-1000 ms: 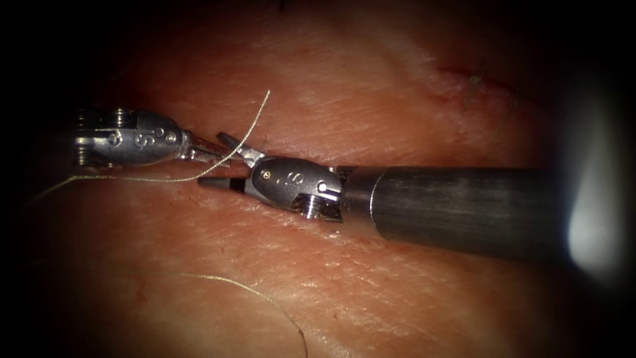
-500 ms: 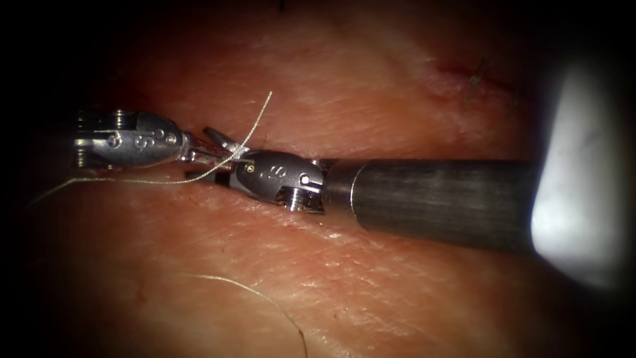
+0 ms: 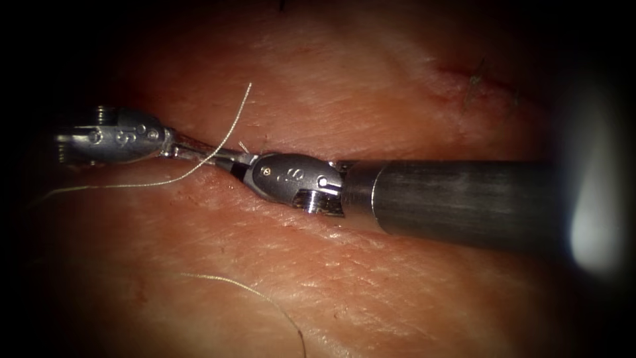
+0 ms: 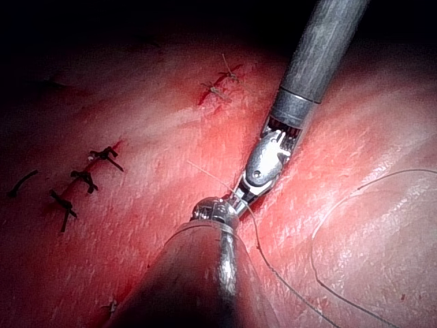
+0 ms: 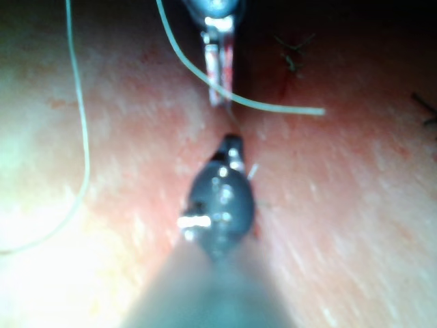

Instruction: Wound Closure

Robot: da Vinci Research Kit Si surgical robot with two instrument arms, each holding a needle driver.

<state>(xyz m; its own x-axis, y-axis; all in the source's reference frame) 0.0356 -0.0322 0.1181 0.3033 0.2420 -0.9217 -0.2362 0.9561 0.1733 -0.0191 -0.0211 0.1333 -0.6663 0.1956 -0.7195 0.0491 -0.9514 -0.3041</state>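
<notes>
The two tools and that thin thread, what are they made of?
The left tool and right tool look like polished metal: silvery, with bright glints and tiny rivets. The right tool's shaft seems a duller, brushed grey metal. The thread looks like a fine pale fibre, curving loosely over the tissue; which kind is unclear.

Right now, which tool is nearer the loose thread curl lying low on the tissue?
Right. The right tool sits above the thread curl; the left tool is further up-left.

Both end effectors, left (image 3: 199,151) and right (image 3: 240,166), glossy polished metal. Right shaft (image 3: 464,202) matt brushed grey metal. Tissue (image 3: 371,86) moist, finely creased; thread (image 3: 228,129) pale, smooth.
</notes>
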